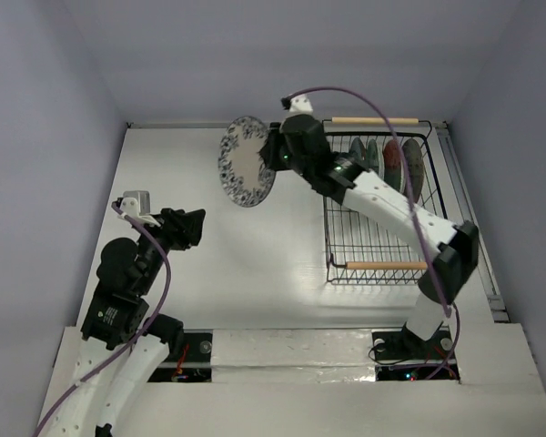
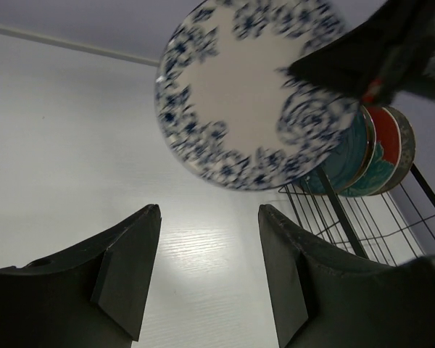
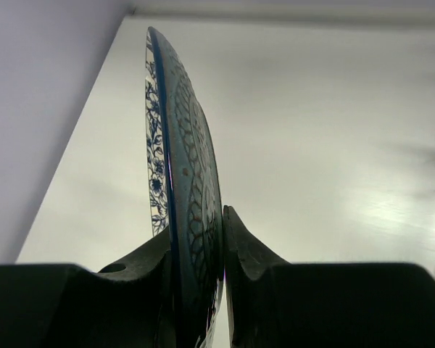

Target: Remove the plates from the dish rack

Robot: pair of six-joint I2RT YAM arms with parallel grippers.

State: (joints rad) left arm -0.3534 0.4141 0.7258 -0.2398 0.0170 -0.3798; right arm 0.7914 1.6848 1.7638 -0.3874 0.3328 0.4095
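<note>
Blue-floral plate (image 1: pixel 246 162) pinched by right end effector (image 1: pixel 272 152), beside dish rack (image 1: pixel 346 241)

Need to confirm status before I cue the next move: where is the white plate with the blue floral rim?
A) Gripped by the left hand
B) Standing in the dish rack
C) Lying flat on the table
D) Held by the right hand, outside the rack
D: the right hand is clamped on the rim of the blue floral plate, which is left of the dish rack, while the left hand is open and empty.
</note>
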